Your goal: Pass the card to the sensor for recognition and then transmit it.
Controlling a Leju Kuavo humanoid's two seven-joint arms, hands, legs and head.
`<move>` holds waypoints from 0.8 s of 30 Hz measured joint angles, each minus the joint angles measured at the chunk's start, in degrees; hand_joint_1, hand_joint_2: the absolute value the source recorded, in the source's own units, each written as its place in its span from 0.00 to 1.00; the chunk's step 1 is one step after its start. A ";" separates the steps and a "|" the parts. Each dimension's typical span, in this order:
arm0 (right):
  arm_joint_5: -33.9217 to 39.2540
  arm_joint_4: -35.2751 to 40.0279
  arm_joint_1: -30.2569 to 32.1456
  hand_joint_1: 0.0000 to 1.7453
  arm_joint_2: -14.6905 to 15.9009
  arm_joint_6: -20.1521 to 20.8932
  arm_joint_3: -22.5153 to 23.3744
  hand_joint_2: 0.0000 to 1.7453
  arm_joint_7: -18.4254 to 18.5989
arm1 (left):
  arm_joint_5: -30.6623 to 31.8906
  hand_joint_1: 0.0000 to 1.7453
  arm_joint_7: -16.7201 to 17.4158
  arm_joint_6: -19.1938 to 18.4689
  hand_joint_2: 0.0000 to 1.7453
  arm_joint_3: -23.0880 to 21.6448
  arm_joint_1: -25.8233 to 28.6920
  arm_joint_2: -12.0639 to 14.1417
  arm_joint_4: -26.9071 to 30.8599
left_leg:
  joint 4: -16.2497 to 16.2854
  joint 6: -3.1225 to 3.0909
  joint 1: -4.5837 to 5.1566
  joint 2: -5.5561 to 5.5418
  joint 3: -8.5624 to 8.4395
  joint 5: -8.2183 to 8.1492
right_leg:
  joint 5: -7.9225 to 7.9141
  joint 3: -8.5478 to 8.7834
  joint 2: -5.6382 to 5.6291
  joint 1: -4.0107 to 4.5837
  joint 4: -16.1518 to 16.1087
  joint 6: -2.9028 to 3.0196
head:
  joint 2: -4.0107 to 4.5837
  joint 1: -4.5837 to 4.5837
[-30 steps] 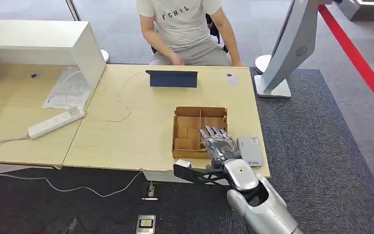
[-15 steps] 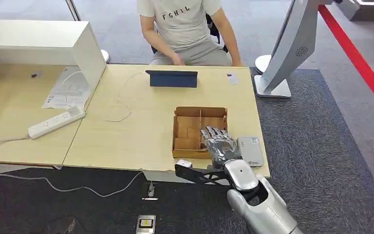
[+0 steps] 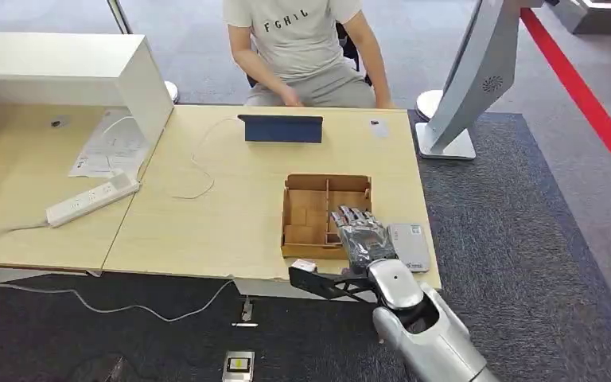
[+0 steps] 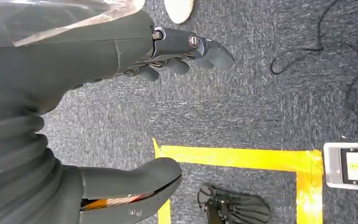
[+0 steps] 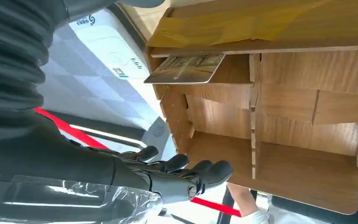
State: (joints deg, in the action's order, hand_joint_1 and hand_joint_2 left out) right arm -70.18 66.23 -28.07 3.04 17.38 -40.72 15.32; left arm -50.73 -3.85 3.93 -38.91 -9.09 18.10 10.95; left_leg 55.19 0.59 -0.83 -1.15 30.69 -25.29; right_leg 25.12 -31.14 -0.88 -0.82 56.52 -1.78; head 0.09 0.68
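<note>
Right hand (image 3: 363,237) hovers over the near right compartment of the wooden box (image 3: 306,208), fingers (image 5: 200,171) apart and slightly curled, holding nothing. The card (image 5: 185,69) lies in that compartment (propped against a wall, tilted), long axis along the box's near wall. Sensor (image 3: 408,245) sits just beside the box. Left hand (image 4: 121,107) hangs over carpet, fingers apart, empty.

Place: we take this for an office or reception area set up for a demonstration.
Furniture: we see a pale wood desk (image 3: 231,199) with a white cabinet (image 3: 64,68) at its far left corner, well left of the right hand (image 3: 363,236).
Electronics: a tablet (image 3: 283,128) and a power strip (image 3: 91,200) lie beyond and left of the hand; a kiosk stand (image 3: 465,87) rises to its far right.
Floor: we note grey carpet (image 3: 541,239) with yellow tape (image 4: 242,157).
Occupant: a seated person (image 3: 306,48) faces us across the desk.
</note>
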 joint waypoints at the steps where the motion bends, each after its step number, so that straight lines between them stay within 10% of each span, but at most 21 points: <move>1: 0.00 -0.15 -0.06 0.00 0.00 0.02 0.00 1.00 0.00 | 0.00 0.00 0.00 0.00 1.00 0.00 -0.01 0.00 0.00 | 0.00 0.00 0.00 0.00 0.00 0.00 | 0.00 0.00 0.00 0.00 0.00 0.00 | 0.00 0.00; 24: 0.26 -3.96 -1.19 0.00 0.39 -1.62 0.11 1.00 -0.52 | -0.02 0.00 0.02 -0.72 1.00 -0.07 -0.02 1.14 -0.02 | 0.00 0.00 -0.02 0.00 0.01 0.00 | 0.00 0.01 0.00 0.02 0.00 0.00 | 0.00 0.00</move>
State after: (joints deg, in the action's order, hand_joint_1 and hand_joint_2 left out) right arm -69.92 62.27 -29.26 3.43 15.76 -40.61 14.80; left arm -50.75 -3.82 3.21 -38.97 -9.11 19.23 10.93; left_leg 55.19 0.59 -0.84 -1.15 30.70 -25.29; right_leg 25.11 -31.13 -0.88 -0.80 56.51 -1.78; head 0.09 0.68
